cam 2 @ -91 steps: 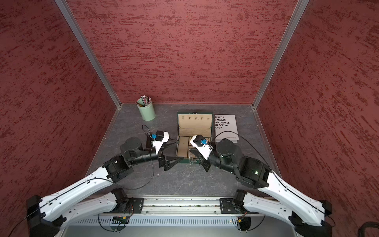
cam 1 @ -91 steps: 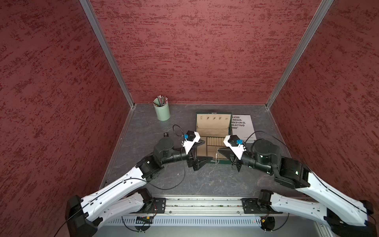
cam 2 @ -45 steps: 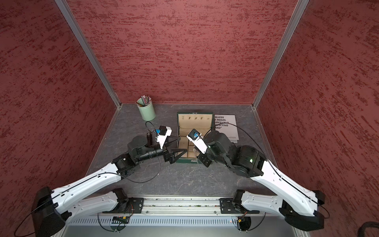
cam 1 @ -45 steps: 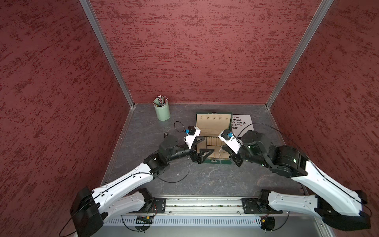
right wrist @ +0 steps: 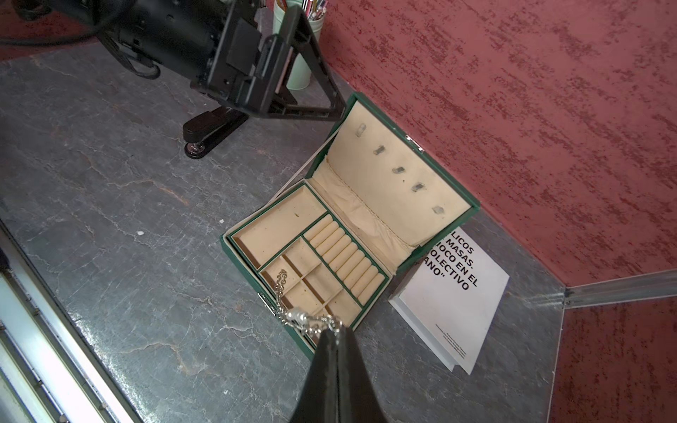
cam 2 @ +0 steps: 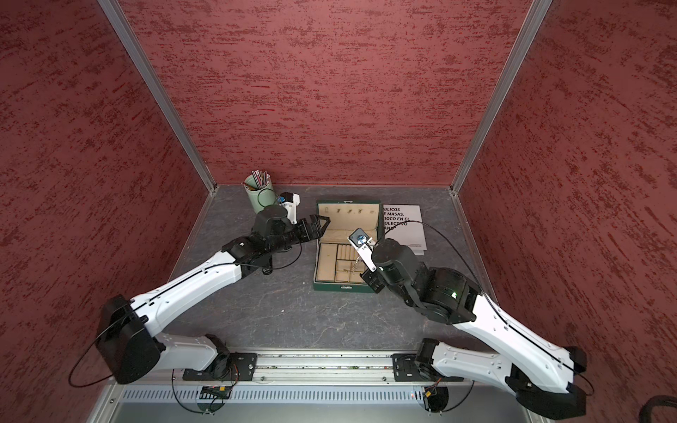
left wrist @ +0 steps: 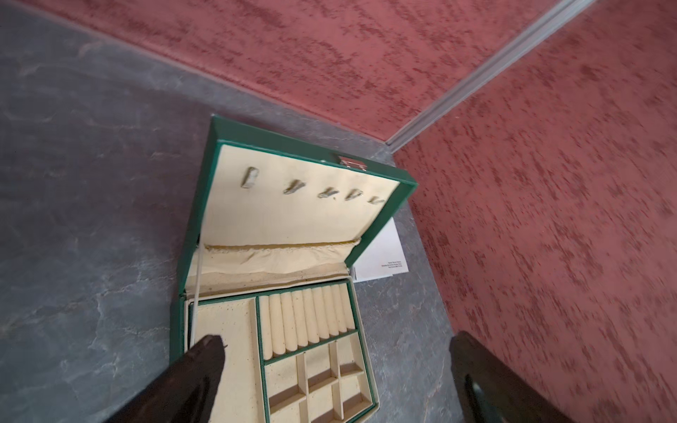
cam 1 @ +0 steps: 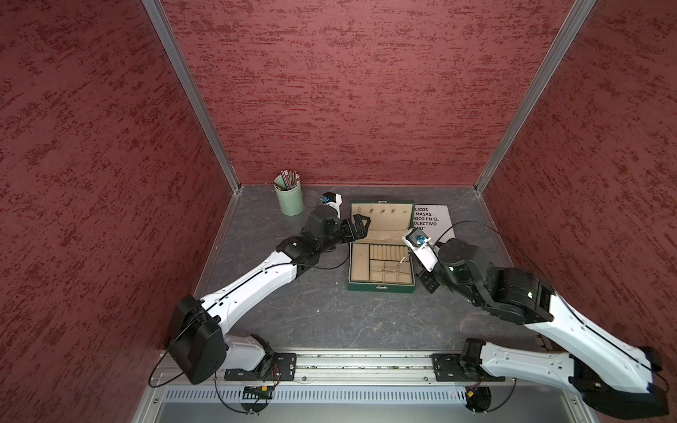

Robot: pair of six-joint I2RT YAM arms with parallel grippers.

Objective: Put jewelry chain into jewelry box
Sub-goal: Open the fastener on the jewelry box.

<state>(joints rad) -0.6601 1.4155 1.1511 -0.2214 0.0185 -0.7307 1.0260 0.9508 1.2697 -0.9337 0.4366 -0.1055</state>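
Toward the back edge of the desk (cam 1: 311, 311), a little right of its middle: the dark green jewelry box (cam 1: 381, 287) (cam 2: 342, 287), open, with the lid (left wrist: 304, 216) raised toward the back wall. Inside the lid, cream lining and a row of five small hooks (left wrist: 293, 187). In the base, a long compartment (left wrist: 234, 318) on the left, ring rolls (left wrist: 307, 318) at the back right and square compartments (left wrist: 318, 373) at the front right.

Pinched in the right gripper (right wrist: 335, 335), fingers pressed together on a bunched end: the jewelry chain (right wrist: 280, 289), seen in both top views (cam 1: 395, 265) (cam 2: 353, 265). Held above the box's front right corner. Hangs slack from there down over the square compartments, with its lower end at one in the front row. Contact with the lining not clear in any view.

At the left edge of the raised lid, above the long compartment: the left gripper (cam 1: 361, 224) (cam 2: 320, 223) (left wrist: 337, 337), spread wide, with nothing between its fingers. One fingertip just beside the lid's edge in the right wrist view; touching or not, impossible to tell.

In the desk's back left corner, a mint-green pencil cup (cam 1: 289, 199) (cam 2: 262, 197), upright and full of pencils. Beneath the left arm, left of the box and apart from it, a black stapler (right wrist: 212, 128). Just right of the box, flat on the desk, a white booklet (cam 1: 436, 219) (right wrist: 450, 304) with bold black print, partly hidden behind the lid.
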